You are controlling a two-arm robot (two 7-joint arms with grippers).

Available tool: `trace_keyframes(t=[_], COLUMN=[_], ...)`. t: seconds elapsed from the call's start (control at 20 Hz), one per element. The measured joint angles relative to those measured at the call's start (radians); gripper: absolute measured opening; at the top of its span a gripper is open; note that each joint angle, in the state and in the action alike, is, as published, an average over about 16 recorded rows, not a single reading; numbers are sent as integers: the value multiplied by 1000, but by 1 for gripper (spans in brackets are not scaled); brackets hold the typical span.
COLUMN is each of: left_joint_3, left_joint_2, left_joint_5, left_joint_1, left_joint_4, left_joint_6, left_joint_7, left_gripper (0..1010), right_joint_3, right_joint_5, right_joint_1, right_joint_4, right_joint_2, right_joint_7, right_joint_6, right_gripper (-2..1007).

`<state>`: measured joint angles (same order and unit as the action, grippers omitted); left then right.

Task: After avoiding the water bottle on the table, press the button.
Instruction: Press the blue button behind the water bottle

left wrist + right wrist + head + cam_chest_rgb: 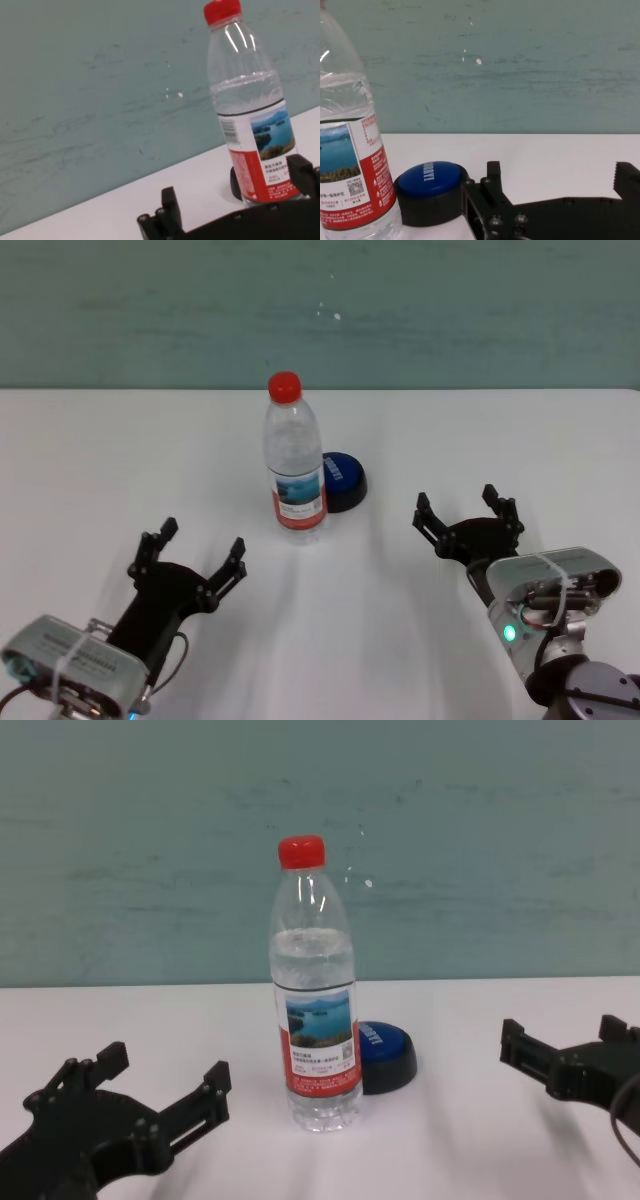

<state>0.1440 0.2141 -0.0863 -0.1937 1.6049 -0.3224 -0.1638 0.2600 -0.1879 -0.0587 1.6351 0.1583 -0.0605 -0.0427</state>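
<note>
Both grippers hover low over the near part of the white tabletop [90, 460], each spread wide and holding nothing. The left gripper [192, 552] sits at the near left, the right gripper [467, 508] at the near right, well apart from each other. Between them and a little farther off, the water bottle [295, 460] stands upright near the middle, red cap on and its lake-photo label facing the robot. Just behind it to the right, the blue-topped button [343, 480] rests on its black base, partly hidden by the bottle in the chest view. The tabletop is plain, and its far edge meets a dull green wall [450, 310] marked with faint scuffs and a few small white specks.
</note>
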Motion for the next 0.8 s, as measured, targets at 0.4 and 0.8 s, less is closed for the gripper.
trace_keyframes(t=[0.4,0.8], left_joint_3=[0,-1], left_joint_2=[-3,-4], left_joint_5=[3,2], left_joint_1=[1,1], left_joint_4=[-8,-9], left_joint_6=[19,30], left_joint_7=[-2,-2], left_gripper=[1000,1000], right_joint_3=[0,0], right_joint_5=[0,0], right_joint_1=[0,0], right_joint_4=[0,0], right_joint_2=[0,0], right_joint_7=[0,0], right_joint_6=[0,0], right_gripper=[1004,1004])
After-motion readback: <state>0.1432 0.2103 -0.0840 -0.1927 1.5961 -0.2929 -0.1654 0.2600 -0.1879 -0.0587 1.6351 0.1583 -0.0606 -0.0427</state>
